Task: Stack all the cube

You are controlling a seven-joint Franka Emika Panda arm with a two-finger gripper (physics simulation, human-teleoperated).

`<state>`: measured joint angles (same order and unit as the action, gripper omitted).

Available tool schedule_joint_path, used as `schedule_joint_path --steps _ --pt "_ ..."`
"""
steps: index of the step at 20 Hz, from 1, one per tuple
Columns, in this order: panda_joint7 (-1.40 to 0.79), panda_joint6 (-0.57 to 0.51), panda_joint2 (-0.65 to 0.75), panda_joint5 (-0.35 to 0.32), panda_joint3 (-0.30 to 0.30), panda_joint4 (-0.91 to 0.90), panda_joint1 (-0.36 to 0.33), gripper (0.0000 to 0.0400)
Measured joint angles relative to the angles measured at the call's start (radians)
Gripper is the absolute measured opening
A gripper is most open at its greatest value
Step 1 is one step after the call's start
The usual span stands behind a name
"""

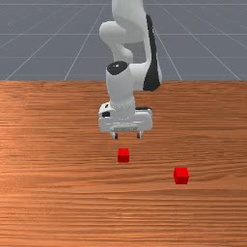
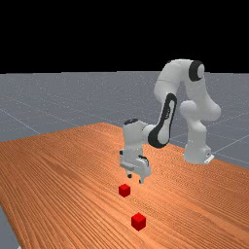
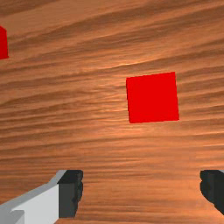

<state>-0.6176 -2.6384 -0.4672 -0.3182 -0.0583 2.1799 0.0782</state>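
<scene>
Cube [image 1: 181,176] closest up is red, just sitting on the wood table [image 1: 58,207] toward the front view's right. Next one back is the second red cube [image 1: 123,156], well apart from it and also on the wood. Then the gripper [image 1: 127,136], hanging above the table near that second cube, fingers spread pretty wide.

One red cube [image 2: 124,190] near parted fingers [image 2: 141,181], another red cube [image 2: 138,222] (closer to camera).

A red cube [image 1: 123,156] and another red cube [image 1: 181,176] lie apart on wood [image 1: 72,193].
</scene>
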Motion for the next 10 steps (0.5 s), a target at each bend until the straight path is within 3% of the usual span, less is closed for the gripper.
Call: schedule_joint_path --steps 4,10 --pt "-0.031 -0.108 -0.083 0.019 -0.033 -0.036 0.020 0.0400" --pt "-0.037 -0.126 -0.174 0.026 -0.037 -0.141 0.019 0.0400"
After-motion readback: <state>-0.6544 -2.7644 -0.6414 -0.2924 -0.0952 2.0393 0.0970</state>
